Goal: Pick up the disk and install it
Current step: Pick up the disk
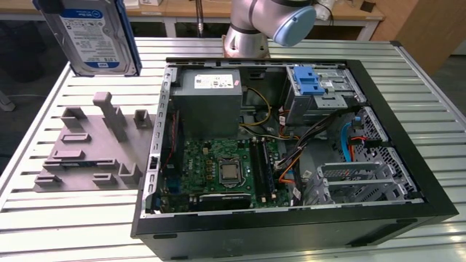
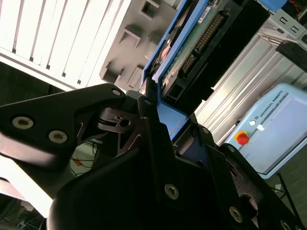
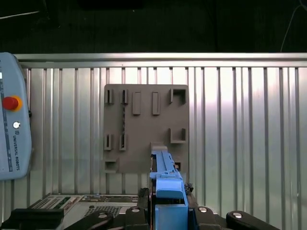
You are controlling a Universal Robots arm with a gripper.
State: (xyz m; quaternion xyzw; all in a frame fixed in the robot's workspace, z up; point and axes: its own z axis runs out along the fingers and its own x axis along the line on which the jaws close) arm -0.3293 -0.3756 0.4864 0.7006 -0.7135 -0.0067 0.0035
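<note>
Disk (image 1: 91, 35) held in the air by the gripper (image 3: 168, 208)
Jaws clamped on its blue carrier end; it hangs above the grey fixture (image 1: 87, 147), beside the open computer case (image 1: 429, 185)

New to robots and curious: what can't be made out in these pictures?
The disk: its top is cut off by the exterior view's upper edge.
Its label: the first wrist view sees the disk edge-on in the gripper.
Inside the drive cage: the blue latch bracket sits over it, exterior view.
</note>
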